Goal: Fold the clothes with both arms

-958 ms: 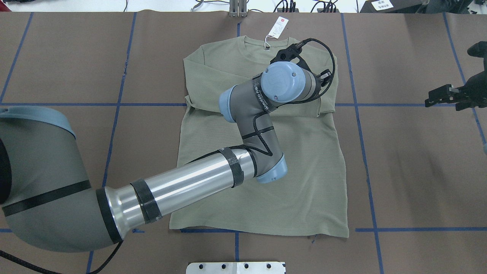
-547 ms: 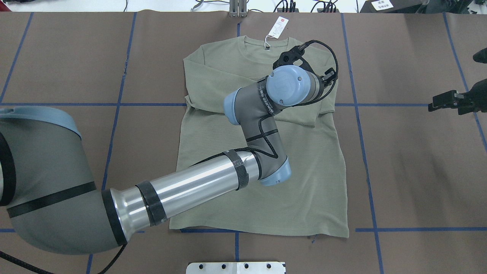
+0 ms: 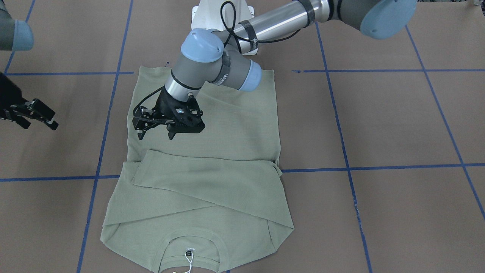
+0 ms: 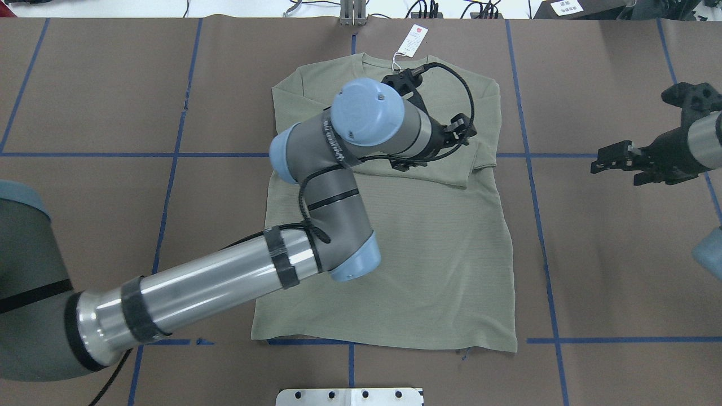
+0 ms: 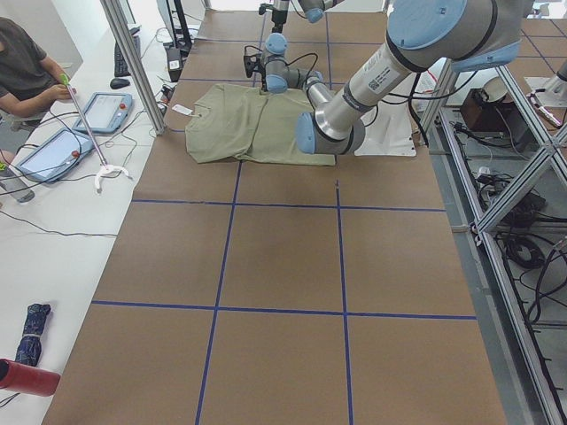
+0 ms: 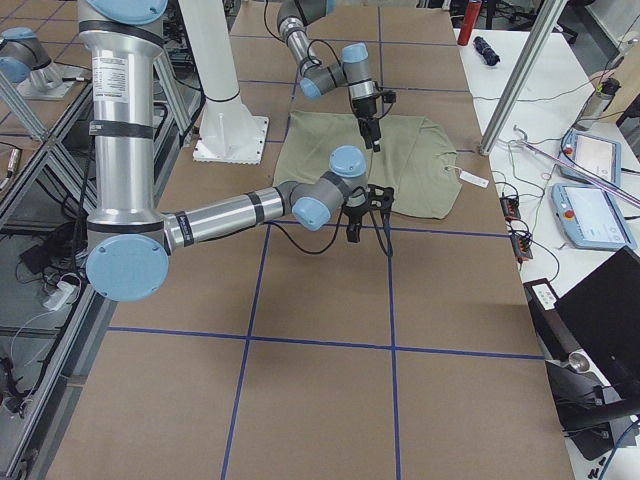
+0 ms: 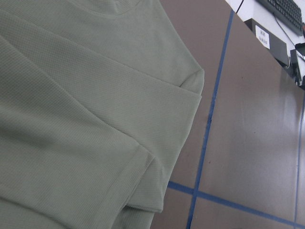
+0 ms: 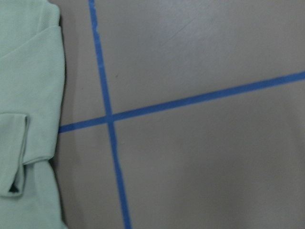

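**Both end effectors empty, shirt half folded**

The left end effector (image 3: 156, 133) hung over the shirt (image 4: 440, 254), pointing down, its fingers spread wide with nothing between them. It was over the body of the shirt, just on the robot's side of the cuff of a sleeve (image 3: 212, 170) folded across the chest. The fingertips were well above the cloth, not touching it. The left arm (image 4: 225, 282) reached in low across the hem and bent at the wrist above the shirt's middle.

The right end effector (image 4: 601, 159) was well off to the robot's right, over bare surface (image 4: 592, 254), clear of the shirt. Its fingers were also apart and held nothing. Only the last part of the right arm (image 4: 705, 138) showed from above.

The shirt lay flat in the middle of the surface, hem toward the robot, collar (image 3: 191, 242) away from it. Both sleeves were folded in over the chest, one crossing the other. The tag (image 4: 412, 40) lay on the surface just beyond the collar. Blue tape lines (image 4: 564, 340) ran under and around the shirt.
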Available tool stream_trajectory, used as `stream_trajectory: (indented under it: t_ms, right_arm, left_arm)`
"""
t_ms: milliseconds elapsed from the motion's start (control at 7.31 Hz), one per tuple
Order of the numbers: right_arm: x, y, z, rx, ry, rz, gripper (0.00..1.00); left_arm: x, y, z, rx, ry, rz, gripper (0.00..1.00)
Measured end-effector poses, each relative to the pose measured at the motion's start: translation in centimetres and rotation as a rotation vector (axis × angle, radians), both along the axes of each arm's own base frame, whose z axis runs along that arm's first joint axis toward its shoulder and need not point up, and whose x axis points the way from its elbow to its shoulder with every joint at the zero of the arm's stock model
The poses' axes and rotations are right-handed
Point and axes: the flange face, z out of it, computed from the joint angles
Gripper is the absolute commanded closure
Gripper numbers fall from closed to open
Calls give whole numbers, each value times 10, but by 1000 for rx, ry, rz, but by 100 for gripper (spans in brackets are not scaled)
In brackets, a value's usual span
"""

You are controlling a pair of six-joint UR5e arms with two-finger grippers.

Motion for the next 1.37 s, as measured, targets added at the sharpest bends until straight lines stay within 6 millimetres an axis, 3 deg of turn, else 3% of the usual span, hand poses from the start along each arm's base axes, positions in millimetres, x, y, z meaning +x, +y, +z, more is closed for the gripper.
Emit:
stream_trajectory:
  t_ms: [274,410,684,958,1094,1368]
  right_arm:
    - [-82,66,-60,-97,-52,121,1]
    - [-120,104,-76,-135,-64,166,2]
    - [-188,195,-90,-147,-3,246,7]
    - [-218,263,-95,-155,55,252,11]
    - [-223,283,-95,-166,82,247,16]
    - [-228,299,-87,-191,128,255,24]
  left_arm:
    - [-83,26,60,105,-92,57,12]
    - [-111,31,84,134,-118,72,12]
    - [-137,34,110,147,-136,93,11]
    - [-145,34,118,142,-139,93,11]
    - [-148,36,124,137,-142,91,10]
    - [-155,39,133,130,-144,90,10]
